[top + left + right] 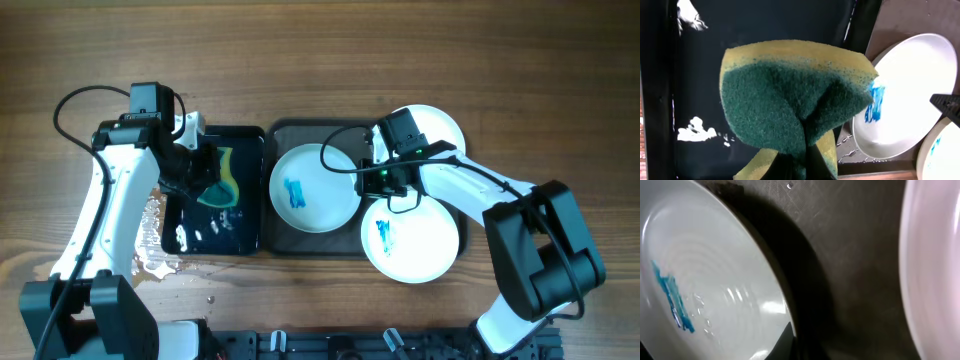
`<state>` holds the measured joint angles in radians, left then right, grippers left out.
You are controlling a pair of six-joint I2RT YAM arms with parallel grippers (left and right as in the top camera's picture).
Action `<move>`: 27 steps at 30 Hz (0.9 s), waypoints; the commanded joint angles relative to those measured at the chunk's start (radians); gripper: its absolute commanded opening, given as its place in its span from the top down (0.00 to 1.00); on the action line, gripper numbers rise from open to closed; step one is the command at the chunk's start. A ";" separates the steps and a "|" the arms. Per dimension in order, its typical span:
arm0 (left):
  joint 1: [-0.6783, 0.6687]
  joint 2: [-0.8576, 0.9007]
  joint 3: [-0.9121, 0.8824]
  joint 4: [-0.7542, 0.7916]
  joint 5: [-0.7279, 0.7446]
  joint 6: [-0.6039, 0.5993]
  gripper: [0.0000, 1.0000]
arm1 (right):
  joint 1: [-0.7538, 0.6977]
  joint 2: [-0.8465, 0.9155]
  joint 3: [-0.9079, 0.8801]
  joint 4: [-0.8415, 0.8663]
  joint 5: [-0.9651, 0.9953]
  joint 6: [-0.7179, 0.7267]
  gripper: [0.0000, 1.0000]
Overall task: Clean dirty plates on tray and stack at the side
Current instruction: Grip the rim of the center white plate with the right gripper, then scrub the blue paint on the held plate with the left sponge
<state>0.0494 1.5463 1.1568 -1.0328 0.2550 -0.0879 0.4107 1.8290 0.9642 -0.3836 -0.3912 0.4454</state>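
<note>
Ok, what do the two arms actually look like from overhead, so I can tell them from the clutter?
They match. The left arm and right arm both have white tube-like links joined by bulky black joints. Each wrist carries a boxy black camera block. Thin black cables loop off them. A small green light glows on the right wrist.

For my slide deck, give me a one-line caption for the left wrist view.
Left end effector pinches a green sponge over the black basin, a blue-smeared plate alongside.
</note>
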 commanded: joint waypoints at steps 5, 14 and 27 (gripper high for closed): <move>-0.003 -0.005 0.005 0.109 -0.094 -0.003 0.96 | 0.002 0.025 -0.007 -0.029 -0.002 -0.031 0.96; -0.133 -0.005 0.005 0.113 -0.400 -0.204 0.96 | 0.002 0.025 -0.007 -0.036 -0.002 -0.034 0.96; -0.392 0.211 0.005 0.254 0.250 -0.261 0.96 | 0.002 0.025 -0.007 -0.052 -0.002 -0.034 0.96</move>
<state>-0.2455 1.6604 1.1572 -0.8322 0.4374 -0.3058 0.4107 1.8290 0.9646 -0.4183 -0.4084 0.4221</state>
